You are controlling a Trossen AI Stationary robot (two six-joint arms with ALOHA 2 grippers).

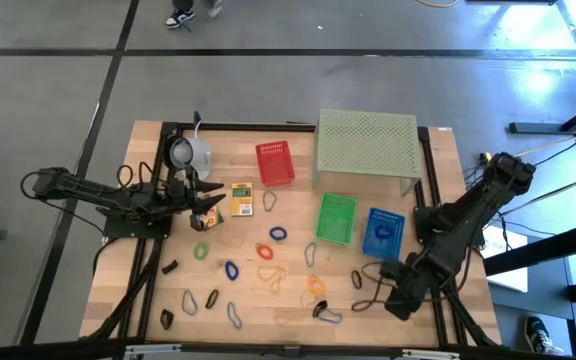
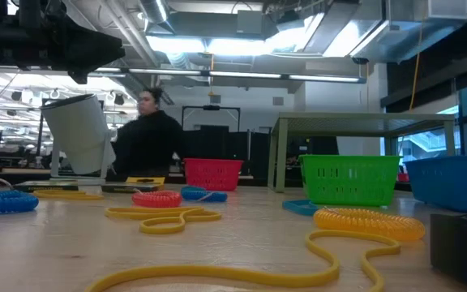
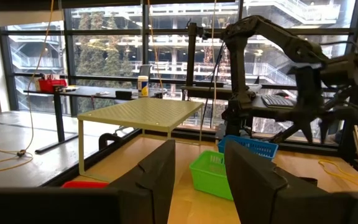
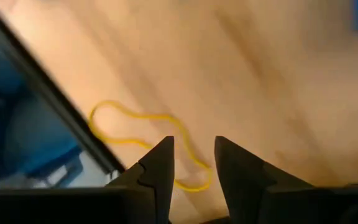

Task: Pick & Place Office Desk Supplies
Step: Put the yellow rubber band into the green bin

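Two end effectors. Right end effector point(image 4: 192, 163) hovers over the surface's near right, fingers slightly parted, empty; yellow loop point(image 4: 148, 134) lies just beyond its tips, long axis crosswise. Left end effector point(image 3: 199, 177) is part open, empty, near the yellow printed box point(image 1: 241, 198).

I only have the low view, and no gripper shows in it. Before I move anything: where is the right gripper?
Observer: The right gripper is on the right side in the high view, next to the blue basket.
Operator: Is it holding anything?
Observer: No. Its wrist view shows the fingers apart and empty, with a yellow loop lying just ahead.
Operator: And the left one?
Observer: The left gripper is open. It is right beside the yellow box, on that box's left in the high view.
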